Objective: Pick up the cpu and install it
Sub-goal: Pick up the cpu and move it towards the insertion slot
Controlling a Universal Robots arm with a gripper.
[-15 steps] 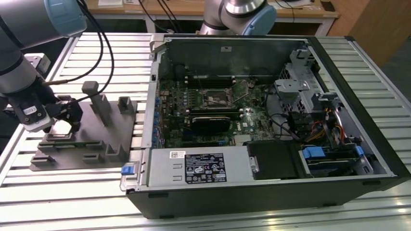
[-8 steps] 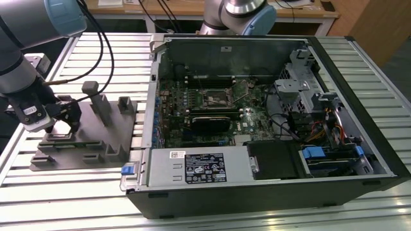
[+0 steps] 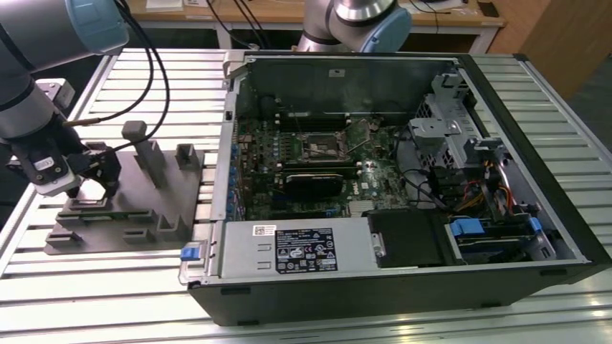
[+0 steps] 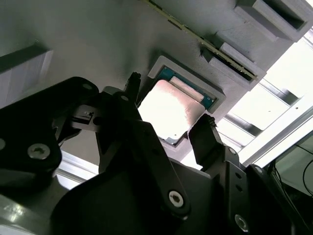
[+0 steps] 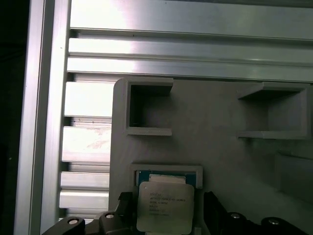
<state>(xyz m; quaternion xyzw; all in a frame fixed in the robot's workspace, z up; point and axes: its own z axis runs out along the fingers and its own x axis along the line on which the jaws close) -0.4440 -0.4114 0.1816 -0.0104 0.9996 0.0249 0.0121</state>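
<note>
the gripper (image 4: 171, 101), spread apart, straddles the cpu (image 4: 165, 113) seated in the grey fixture's (image 4: 98, 39) walled pocket.

Robotics lab or test workshop. Slatted aluminium table (image 3: 96, 287) carrying an opened PC case (image 3: 383, 304), motherboard (image 3: 287, 143) exposed, beside a grey fixture (image 3: 143, 215). Robot arm (image 3: 29, 107) over the fixture, cables trailing. Wooden desk (image 3: 277, 11) with more cables behind.

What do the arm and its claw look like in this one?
The arm is a grey tube with a pale blue joint cap, and black cables trail off it. Its wrist block is black with a small label. The claw is black, with two slim fingers on screwed linkages.
</note>
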